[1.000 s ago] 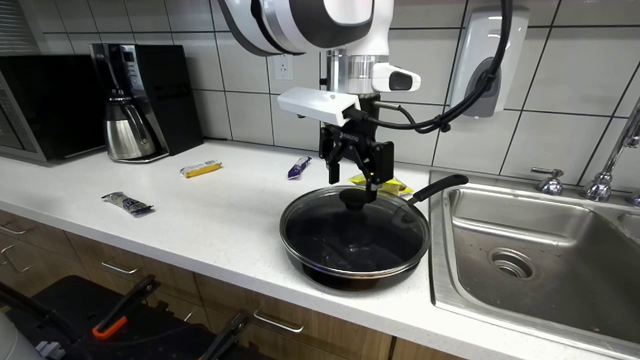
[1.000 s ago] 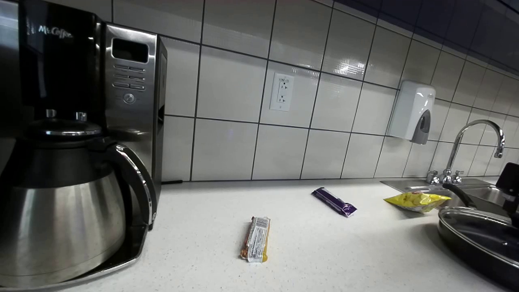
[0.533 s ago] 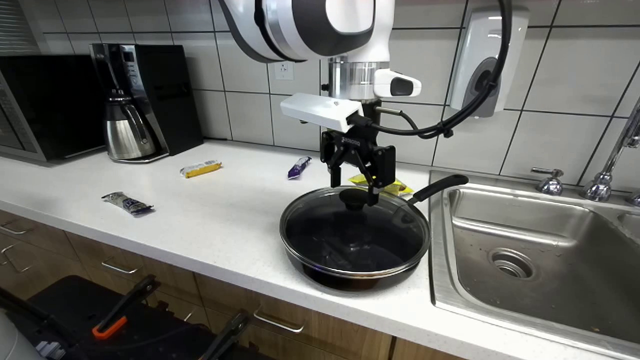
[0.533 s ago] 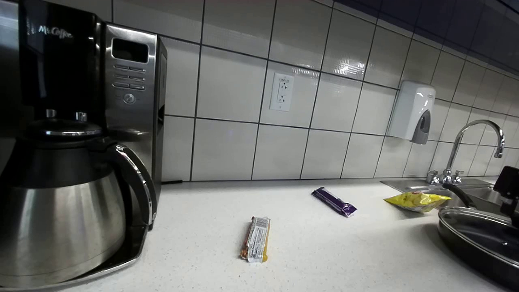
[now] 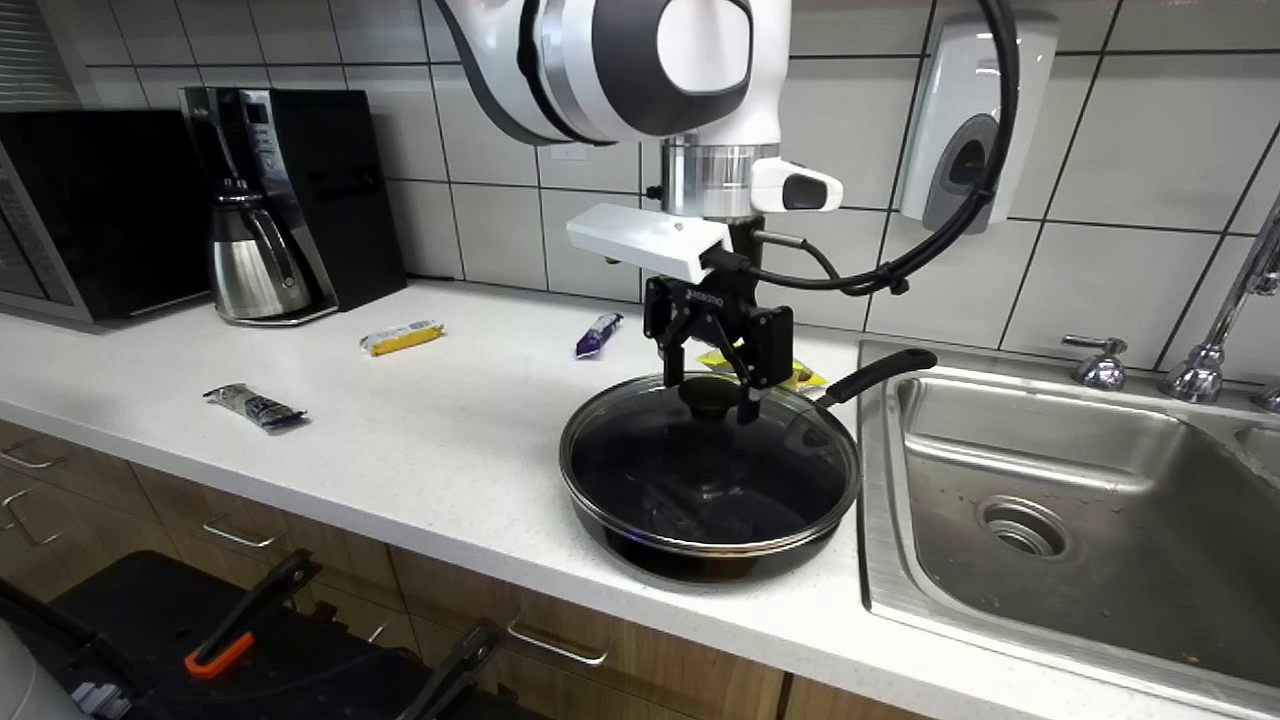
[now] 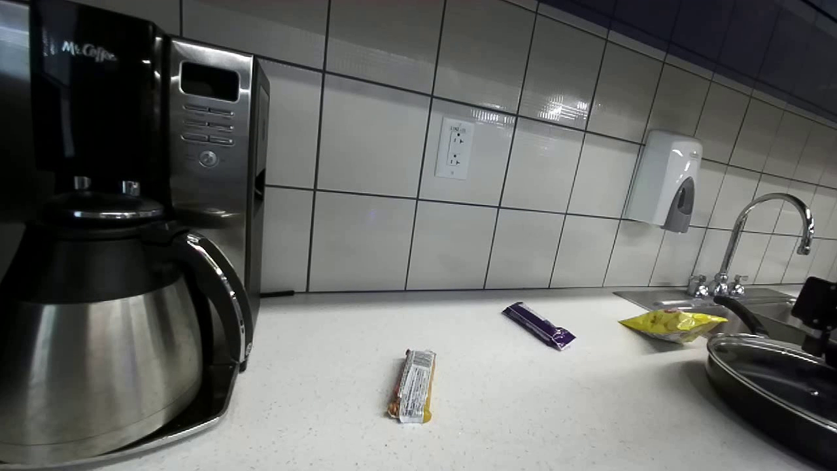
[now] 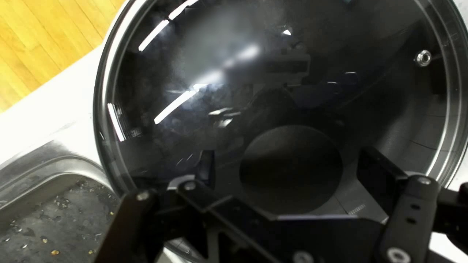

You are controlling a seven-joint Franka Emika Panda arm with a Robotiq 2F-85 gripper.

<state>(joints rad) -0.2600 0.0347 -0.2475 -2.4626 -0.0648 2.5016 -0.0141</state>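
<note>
Gripper pointing straight down, jaws spread wide, gripping nothing. Wrist view: one finger on each side of the black knob, a gap visible left and right. In an exterior view the nearer fingertip overlaps the knob's edge, so the gap is hard to read there.

Knob sits at the middle of the glass lid; lid rests on the black pan, covering it. Interior reads dark under reflections; contents cannot be told. Metal vent in the lid is sharp in the wrist view. Pan stands on the surface, just beside the sink, handle reaching over the sink's rim.

Arm enters from above; its wrist hangs upright over the pan.

Yellow packet lies behind the pan, largely in plain sight in an exterior view, partly hidden by gripper and pan from elsewhere. Wrist view alone gives yellow floorboards; it also shows specks in the sink.

Farther out: purple bar; yellow-ended bar; dark-wrapped bar, seen in an exterior view only. Steel carafe stands in the coffee maker; its opaque wall conceals any contents.
</note>
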